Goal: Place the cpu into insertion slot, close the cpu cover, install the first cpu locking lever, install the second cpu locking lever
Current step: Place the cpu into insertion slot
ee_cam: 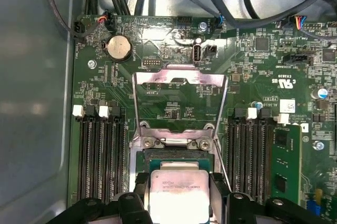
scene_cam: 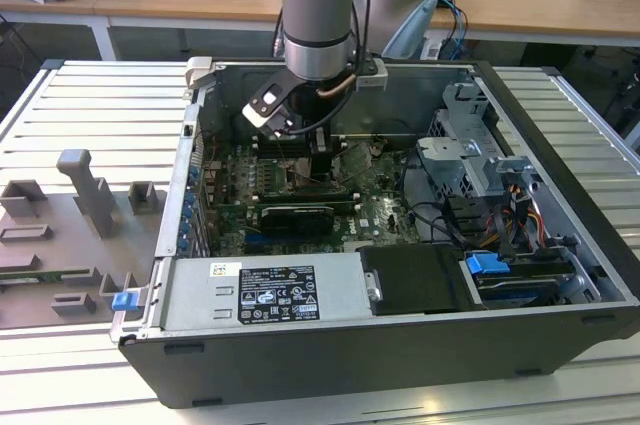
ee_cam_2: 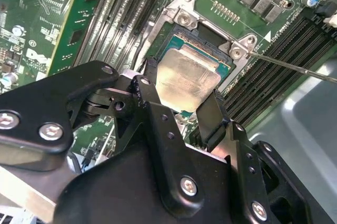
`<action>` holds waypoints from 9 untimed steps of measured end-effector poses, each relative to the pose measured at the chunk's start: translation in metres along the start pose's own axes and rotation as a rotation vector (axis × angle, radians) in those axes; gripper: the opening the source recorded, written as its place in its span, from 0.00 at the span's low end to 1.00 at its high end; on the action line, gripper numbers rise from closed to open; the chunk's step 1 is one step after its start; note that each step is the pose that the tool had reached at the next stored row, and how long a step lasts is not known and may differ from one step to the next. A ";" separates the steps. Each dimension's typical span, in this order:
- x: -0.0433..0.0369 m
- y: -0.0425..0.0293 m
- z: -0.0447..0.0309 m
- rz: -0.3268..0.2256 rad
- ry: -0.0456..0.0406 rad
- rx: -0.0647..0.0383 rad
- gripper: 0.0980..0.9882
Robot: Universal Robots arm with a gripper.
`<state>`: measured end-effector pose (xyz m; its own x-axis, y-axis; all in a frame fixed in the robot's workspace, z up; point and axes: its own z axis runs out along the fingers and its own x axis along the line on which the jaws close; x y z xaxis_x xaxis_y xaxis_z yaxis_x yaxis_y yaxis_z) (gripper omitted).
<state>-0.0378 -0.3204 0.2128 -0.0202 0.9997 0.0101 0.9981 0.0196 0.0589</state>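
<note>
In both wrist views the cpu (ee_cam_2: 187, 79) (ee_cam: 178, 195), a small square chip with a pale silvery face, sits between two black fingers (ee_cam_2: 210, 116) (ee_cam: 218, 192) that press on its opposite edges. My gripper (ee_cam_2: 181, 103) (ee_cam: 178, 203) (scene_cam: 320, 173) is shut on it, low at the insertion slot (ee_cam_2: 184, 16) (ee_cam: 176, 142). Whether the chip rests in the socket I cannot tell. The cpu cover (ee_cam: 179, 76), a shiny metal frame, stands swung open beyond the socket. A thin wire locking lever (ee_cam_2: 295, 67) sticks out free from one socket corner.
Long black memory slots (ee_cam: 100, 155) (ee_cam: 253, 155) flank the socket on both sides. A black graphics card (scene_cam: 295, 217) lies in front of the gripper, a grey power supply (scene_cam: 265, 295) nearer still. Drive cage and cables (scene_cam: 480, 185) are at the exterior view's right. Grey fixtures (scene_cam: 80, 215) stand outside the case.
</note>
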 end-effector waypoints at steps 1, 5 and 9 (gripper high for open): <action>0.0000 0.0000 0.0006 0.002 -0.0002 0.000 0.50; 0.0001 0.0003 0.0062 0.004 -0.0003 0.000 0.50; 0.0001 0.0005 0.0096 0.004 -0.0004 0.000 0.50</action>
<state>-0.0368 -0.3202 0.2032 -0.0157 0.9998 0.0099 0.9981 0.0151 0.0589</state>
